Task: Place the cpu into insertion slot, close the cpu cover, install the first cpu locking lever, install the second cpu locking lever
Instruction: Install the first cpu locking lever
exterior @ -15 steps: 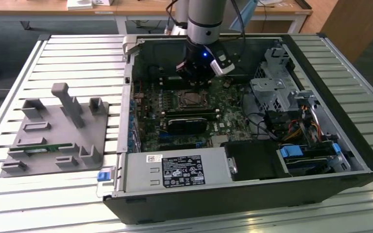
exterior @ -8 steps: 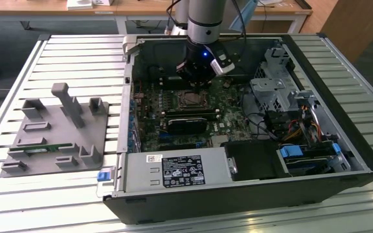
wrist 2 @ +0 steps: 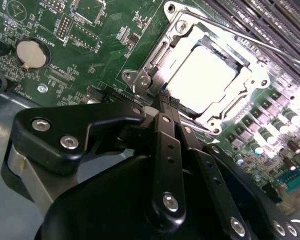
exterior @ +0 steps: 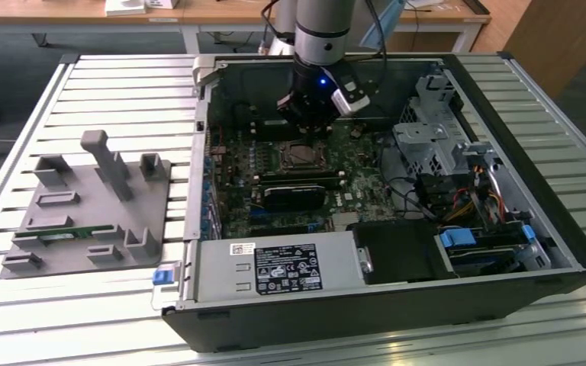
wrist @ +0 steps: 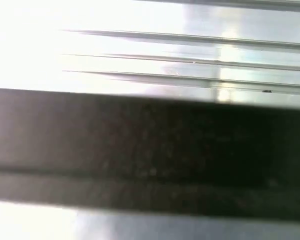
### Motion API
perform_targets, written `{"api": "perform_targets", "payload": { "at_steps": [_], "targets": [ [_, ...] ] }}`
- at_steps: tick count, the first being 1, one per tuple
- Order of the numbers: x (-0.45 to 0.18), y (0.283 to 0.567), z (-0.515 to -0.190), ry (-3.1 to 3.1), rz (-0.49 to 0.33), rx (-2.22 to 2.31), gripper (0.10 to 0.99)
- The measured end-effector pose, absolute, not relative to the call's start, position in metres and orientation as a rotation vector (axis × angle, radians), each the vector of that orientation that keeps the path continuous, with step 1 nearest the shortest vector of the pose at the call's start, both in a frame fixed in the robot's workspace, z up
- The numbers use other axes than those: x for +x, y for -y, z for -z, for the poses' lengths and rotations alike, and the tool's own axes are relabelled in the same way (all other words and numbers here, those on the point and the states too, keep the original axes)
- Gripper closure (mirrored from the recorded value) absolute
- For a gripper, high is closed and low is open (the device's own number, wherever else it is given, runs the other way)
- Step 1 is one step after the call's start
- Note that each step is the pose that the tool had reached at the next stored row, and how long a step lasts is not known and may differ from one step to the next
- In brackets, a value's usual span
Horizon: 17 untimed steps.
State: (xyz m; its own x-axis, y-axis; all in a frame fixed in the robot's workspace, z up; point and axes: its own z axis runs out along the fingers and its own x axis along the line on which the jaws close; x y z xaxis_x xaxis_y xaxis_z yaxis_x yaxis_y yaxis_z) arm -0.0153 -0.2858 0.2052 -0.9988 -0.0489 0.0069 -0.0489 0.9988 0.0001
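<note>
Black, bolted end effector (wrist 2: 166,102) is filling the near part of the second wrist view, its two slim fingers (wrist 2: 162,135) pressed together with no gap between them, clenched on nothing, tips hovering just beside the corner of the socket. Just past the tips, the small flat square cpu with a dull silvery-grey top (wrist 2: 202,75) is lying in the insertion slot (wrist 2: 217,122), glaring white under the light. The thin square silvery metal cpu cover (wrist 2: 155,57) is sitting down around the chip, framing it through its window. A thin metal rod (wrist 2: 240,35), possibly one of the locking levers, is running along the far side of the socket; whether it is latched is unclear from here. A round silver coin battery (wrist 2: 31,54) is sitting well apart on the green motherboard (wrist 2: 97,42).

In the exterior view, the grey arm is reaching down into the open black computer case (exterior: 375,305), the end effector (exterior: 308,126) hanging just above the socket (exterior: 301,155). A black rectangular card (exterior: 295,191) is lying just beside the socket, nearer the camera. The case is resting on a slatted metal tabletop (exterior: 120,84). To the exterior view's left, a grey moulded fixture tray (exterior: 89,206) is standing near the case.

The first wrist view is showing a blurred dark band (wrist: 140,150) across pale slats (wrist: 140,60).
</note>
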Motion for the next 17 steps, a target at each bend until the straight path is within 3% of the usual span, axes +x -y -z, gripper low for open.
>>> {"api": "perform_targets", "payload": {
  "at_steps": [17],
  "targets": [
    [-0.025, 0.286, -0.209, 3.134, 0.087, 0.077, 0.98]
  ]
}}
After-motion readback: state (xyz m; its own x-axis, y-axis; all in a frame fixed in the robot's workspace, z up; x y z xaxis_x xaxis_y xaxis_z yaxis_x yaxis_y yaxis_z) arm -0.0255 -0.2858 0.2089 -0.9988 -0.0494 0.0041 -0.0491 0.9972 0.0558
